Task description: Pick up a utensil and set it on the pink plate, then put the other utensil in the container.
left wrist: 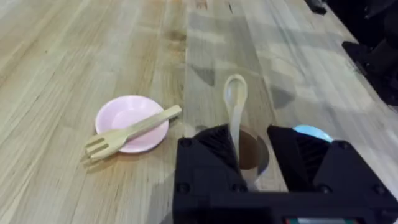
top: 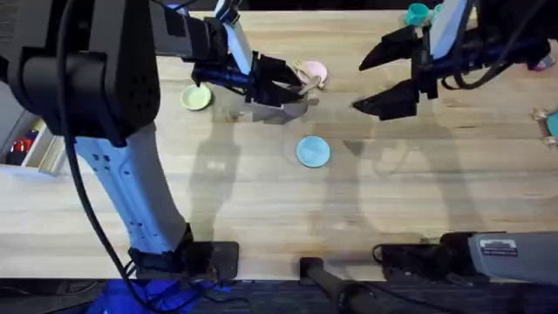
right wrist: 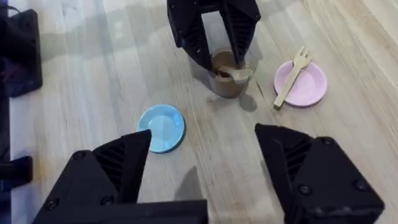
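Observation:
The wooden fork [left wrist: 130, 132] lies across the pink plate [left wrist: 127, 118], its tines hanging over the rim. The wooden spoon [left wrist: 235, 99] stands slanted in the tan-brown container [left wrist: 250, 154], bowl end up and leaning over the rim. My left gripper [left wrist: 252, 155] is open, its black fingers straddling the container and the spoon handle between them. The right wrist view shows the same container [right wrist: 225, 78], spoon [right wrist: 239, 73], plate [right wrist: 306, 87] and fork [right wrist: 292, 78]. My right gripper [top: 359, 85] hangs open to the right of the pink plate [top: 316, 70], holding nothing.
A light blue plate [top: 313, 151] lies nearer the front, in the middle of the table. A yellow-green plate [top: 196, 98] sits left of the left gripper. A teal object [top: 417, 13] stands at the far edge on the right.

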`<action>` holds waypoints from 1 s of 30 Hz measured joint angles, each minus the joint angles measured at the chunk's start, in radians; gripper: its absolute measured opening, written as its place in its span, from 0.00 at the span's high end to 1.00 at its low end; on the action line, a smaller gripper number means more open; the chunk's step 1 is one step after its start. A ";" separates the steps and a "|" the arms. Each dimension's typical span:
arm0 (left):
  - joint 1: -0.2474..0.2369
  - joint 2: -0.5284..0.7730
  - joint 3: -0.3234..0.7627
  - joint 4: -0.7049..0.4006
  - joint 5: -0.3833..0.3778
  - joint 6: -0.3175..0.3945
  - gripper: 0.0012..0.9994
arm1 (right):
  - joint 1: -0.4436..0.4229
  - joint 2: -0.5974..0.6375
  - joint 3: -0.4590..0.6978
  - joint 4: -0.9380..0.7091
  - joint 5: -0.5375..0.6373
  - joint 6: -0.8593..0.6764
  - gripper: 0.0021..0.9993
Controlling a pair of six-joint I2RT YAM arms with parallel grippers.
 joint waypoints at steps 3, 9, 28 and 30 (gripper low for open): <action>0.000 0.000 0.000 0.002 0.012 0.000 0.60 | 0.000 0.000 0.000 0.000 0.000 0.000 0.00; 0.000 0.000 0.000 0.031 0.049 0.000 0.38 | 0.000 0.000 0.000 0.000 0.000 0.000 0.00; 0.035 0.000 0.000 0.018 0.163 -0.001 0.01 | 0.000 0.035 0.000 0.001 0.000 0.000 0.00; 0.035 0.000 0.000 0.018 0.167 -0.002 0.01 | 0.000 0.035 0.000 0.001 0.000 0.000 0.00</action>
